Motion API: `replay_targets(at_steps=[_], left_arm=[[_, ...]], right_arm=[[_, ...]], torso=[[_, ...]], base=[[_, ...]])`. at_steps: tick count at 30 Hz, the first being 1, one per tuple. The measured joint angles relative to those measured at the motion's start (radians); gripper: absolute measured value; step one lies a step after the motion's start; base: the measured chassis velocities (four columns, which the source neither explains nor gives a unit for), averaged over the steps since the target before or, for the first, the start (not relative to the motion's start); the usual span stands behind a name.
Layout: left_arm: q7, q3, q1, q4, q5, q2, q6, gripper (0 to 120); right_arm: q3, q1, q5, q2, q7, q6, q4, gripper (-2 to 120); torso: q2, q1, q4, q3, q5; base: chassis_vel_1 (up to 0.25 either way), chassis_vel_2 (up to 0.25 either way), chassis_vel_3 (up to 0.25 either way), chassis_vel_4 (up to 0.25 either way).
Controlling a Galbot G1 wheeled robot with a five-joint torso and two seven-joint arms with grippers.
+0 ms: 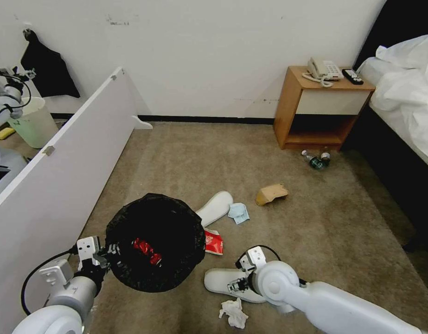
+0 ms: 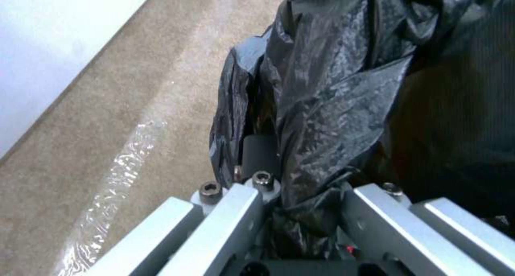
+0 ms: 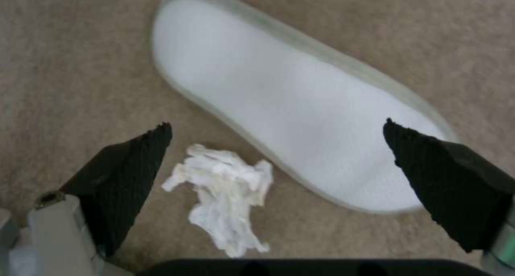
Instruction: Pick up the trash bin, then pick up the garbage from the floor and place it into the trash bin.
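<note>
Clearly spread wide on the right gripper [image 3: 273, 147]: dark ribbed fingers [image 3: 134, 163] hanging above the carpet, nothing between them yet. Seen from the right wrist camera, straddling both a crumpled tissue [image 3: 225, 195] and the near slipper [image 3: 300, 107], the tissue close to one finger, the slipper's end by the other. From the head camera, low at about 5 o'clock in the scene, right gripper [image 1: 237, 284] over that slipper [image 1: 223, 283], tissue [image 1: 233, 313] just nearer the robot at 6 o'clock.

Clamped narrow on the left gripper [image 2: 300, 211]: metal fingers [image 2: 236, 215] pinching the crinkly black liner at the rim of the trash bin [image 2: 343, 87]. From the head camera, left gripper [image 1: 102, 255] at 9 o'clock of the trash bin [image 1: 153, 241], held up off the carpet at about 8 o'clock in the scene.

So, first step done by the look of it: bin in hand. Already inside, something red and shiny [image 1: 146, 250]. Second step only partly through, judging by what lies about: second slipper [image 1: 215, 208] at 1 o'clock of the bin, red packet [image 1: 214, 242] touching the bin's 3 o'clock edge as seen from above, light-blue cloth [image 1: 238, 212] beside the far slipper, brown cardboard piece [image 1: 271, 193] farther out at 2 o'clock, plastic bottles [image 1: 316, 160] by the nightstand [image 1: 292, 106]. Nearest candidates for the open fingers: tissue or near slipper, impossible to tell which.
</note>
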Motion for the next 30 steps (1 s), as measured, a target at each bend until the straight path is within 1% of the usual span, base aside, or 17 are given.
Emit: replay_targets(at_steps=[2, 8, 9, 16, 20, 23, 25, 26, 29, 30], left_arm=[[0.002, -0.007, 0.003, -0.004, -0.001, -0.004, -0.002, 0], [0.002, -0.016, 0.009, -0.009, -0.001, -0.007, -0.004, 0], [0.002, -0.019, 0.012, -0.011, -0.001, -0.007, -0.005, 0], [0.002, -0.027, 0.017, -0.013, -0.001, -0.002, -0.006, 0], [0.002, -0.032, 0.019, -0.014, -0.003, 0.008, -0.006, 0], [0.002, -0.035, 0.020, -0.014, -0.004, 0.019, -0.006, 0], [0.002, -0.035, 0.018, -0.010, -0.009, 0.033, -0.006, 0], [0.002, -0.035, 0.018, -0.010, -0.009, 0.033, -0.006, 0], [0.000, -0.029, 0.012, -0.005, -0.012, 0.050, -0.006, 0], [0.000, -0.029, 0.012, -0.005, -0.012, 0.050, -0.006, 0]], right_arm=[[-0.034, 0.019, -0.004, 0.027, 0.000, 0.001, -0.022, 100], [-0.052, 0.019, -0.006, 0.065, 0.003, 0.002, -0.056, 100], [-0.055, 0.013, -0.008, 0.082, 0.006, 0.002, -0.073, 100], [-0.049, -0.013, -0.009, 0.126, 0.024, 0.002, -0.110, 100], [-0.026, -0.045, -0.008, 0.154, 0.042, 0.002, -0.130, 100], [0.004, -0.079, -0.009, 0.160, 0.049, 0.003, -0.133, 100], [0.068, -0.139, -0.013, 0.155, 0.060, 0.003, -0.128, 100], [0.068, -0.139, -0.013, 0.155, 0.060, 0.003, -0.128, 100], [0.121, -0.201, -0.023, 0.122, 0.066, 0.003, -0.106, 100], [0.121, -0.201, -0.023, 0.122, 0.066, 0.003, -0.106, 100]], torso=[[0.000, 0.000, -0.0001, 0.000, -0.0001], [0.000, 0.000, -0.0001, 0.000, -0.0001], [0.000, 0.000, -0.0001, 0.000, 0.0000], [0.000, 0.000, -0.0001, 0.000, 0.0000], [0.000, 0.000, 0.0000, 0.000, 0.0001], [0.000, 0.000, 0.0000, 0.000, 0.0000], [0.000, 0.000, -0.0002, 0.000, 0.0002], [0.000, 0.000, -0.0002, 0.000, 0.0002], [0.000, 0.000, -0.0003, 0.000, 0.0002], [0.000, 0.000, -0.0003, 0.000, 0.0002]], base=[[0.000, 0.000, 0.000, 0.000], [0.000, 0.000, 0.000, 0.000], [0.000, 0.000, 0.000, 0.000], [0.000, 0.000, 0.000, 0.000], [0.000, 0.000, 0.000, 0.000], [0.000, 0.000, 0.000, 0.000], [0.000, 0.000, 0.000, 0.000], [0.000, 0.000, 0.000, 0.000], [0.000, 0.000, 0.000, 0.000], [0.000, 0.000, 0.000, 0.000]])
